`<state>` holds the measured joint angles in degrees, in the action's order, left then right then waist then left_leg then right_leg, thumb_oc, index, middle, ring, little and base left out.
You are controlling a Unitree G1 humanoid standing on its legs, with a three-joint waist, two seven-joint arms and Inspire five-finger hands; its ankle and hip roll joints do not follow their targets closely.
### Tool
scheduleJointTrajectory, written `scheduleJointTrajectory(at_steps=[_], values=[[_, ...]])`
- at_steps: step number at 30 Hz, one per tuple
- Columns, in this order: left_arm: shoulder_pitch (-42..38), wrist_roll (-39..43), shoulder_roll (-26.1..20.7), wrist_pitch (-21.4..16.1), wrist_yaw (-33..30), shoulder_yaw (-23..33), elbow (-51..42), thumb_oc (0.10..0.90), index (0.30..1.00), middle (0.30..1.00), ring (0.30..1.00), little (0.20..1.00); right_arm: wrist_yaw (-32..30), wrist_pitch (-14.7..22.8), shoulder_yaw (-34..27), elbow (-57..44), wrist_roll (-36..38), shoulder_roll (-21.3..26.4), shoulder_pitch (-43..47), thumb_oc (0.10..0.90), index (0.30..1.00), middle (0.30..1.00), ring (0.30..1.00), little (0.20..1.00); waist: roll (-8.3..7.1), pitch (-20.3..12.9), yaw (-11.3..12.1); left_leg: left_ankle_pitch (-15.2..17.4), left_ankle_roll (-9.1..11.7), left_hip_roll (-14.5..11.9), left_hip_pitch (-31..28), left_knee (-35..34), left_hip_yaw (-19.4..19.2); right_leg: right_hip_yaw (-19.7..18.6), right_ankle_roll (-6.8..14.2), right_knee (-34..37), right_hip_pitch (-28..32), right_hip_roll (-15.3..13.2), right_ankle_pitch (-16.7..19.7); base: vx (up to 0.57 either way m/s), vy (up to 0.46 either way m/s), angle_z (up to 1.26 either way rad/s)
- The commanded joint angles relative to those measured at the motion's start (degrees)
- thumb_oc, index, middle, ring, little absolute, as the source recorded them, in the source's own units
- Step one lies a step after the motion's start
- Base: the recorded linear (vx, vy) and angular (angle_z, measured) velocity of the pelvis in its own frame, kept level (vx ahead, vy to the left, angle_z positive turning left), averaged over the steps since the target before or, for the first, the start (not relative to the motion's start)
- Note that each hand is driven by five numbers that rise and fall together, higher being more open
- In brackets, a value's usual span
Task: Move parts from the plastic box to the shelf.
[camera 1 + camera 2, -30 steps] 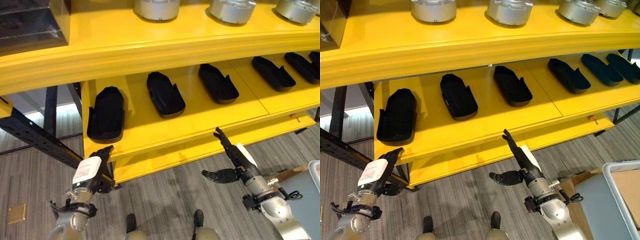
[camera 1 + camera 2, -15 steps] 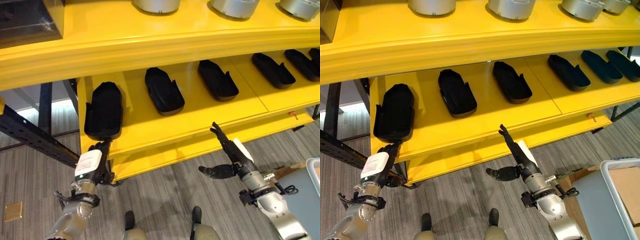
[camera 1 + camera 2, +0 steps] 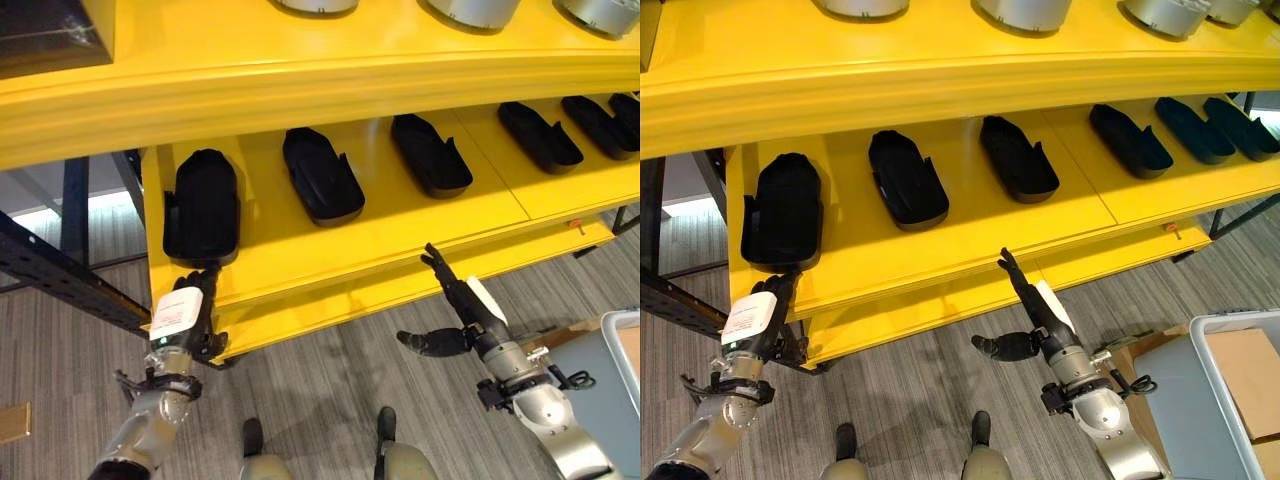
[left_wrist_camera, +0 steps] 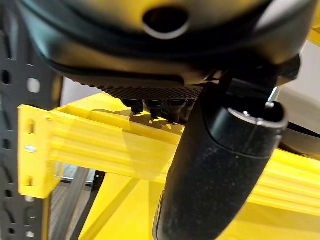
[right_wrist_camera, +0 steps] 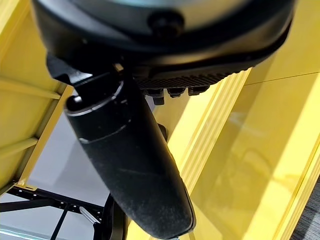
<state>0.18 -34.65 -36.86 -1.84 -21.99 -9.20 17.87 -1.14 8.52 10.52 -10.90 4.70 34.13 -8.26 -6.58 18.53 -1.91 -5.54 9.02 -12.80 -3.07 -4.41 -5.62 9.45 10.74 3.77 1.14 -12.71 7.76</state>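
Yellow steel shelf (image 3: 400,235) spans the upper frame, its lower deck carrying a row of black moulded parts; the leftmost part (image 3: 201,206) sits at centre left, the next (image 3: 321,174) and a third (image 3: 431,154) run toward the upper right, with more at the right edge. Compared with a second ago, the left hand (image 3: 185,312) has moved toward the shelf and now reaches the front edge just under the leftmost part, fingers fairly straight and holding nothing. The right hand (image 3: 462,305), at lower centre right, has barely changed: fingers extended toward the lip, thumb spread wide, empty. A grey plastic box (image 3: 1225,385) shows at the lower right corner.
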Motion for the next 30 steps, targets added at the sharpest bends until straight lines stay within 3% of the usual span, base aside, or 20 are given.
scheduleJointTrajectory(at_steps=[1,30], values=[[-5.56,-1.7,-0.8,-2.4,-1.32,0.23,-0.49,0.9,1.0,1.0,1.0,1.0,-2.42,7.08,-1.11,-4.51,1.79,1.21,6.23,0.9,1.0,1.0,1.0,1.0,-1.26,-0.97,-1.53,3.64,-1.4,-1.12,-0.75,3.7,-0.31,-1.17,0.59,-11.92,-4.24,-2.22,-6.41,0.0,0.0,0.0],[-10.05,-1.41,-0.06,-2.2,-1.81,-1.93,0.24,0.9,1.0,1.0,1.0,1.0,-2.85,7.1,-0.9,-4.71,1.68,1.17,5.87,0.9,1.0,1.0,1.0,1.0,-1.51,-1.28,-2.51,3.81,-1.37,-1.17,-0.29,4.31,-0.37,-2.01,0.46,-12.23,-5.09,-1.94,-6.26,0.0,0.0,0.0]])
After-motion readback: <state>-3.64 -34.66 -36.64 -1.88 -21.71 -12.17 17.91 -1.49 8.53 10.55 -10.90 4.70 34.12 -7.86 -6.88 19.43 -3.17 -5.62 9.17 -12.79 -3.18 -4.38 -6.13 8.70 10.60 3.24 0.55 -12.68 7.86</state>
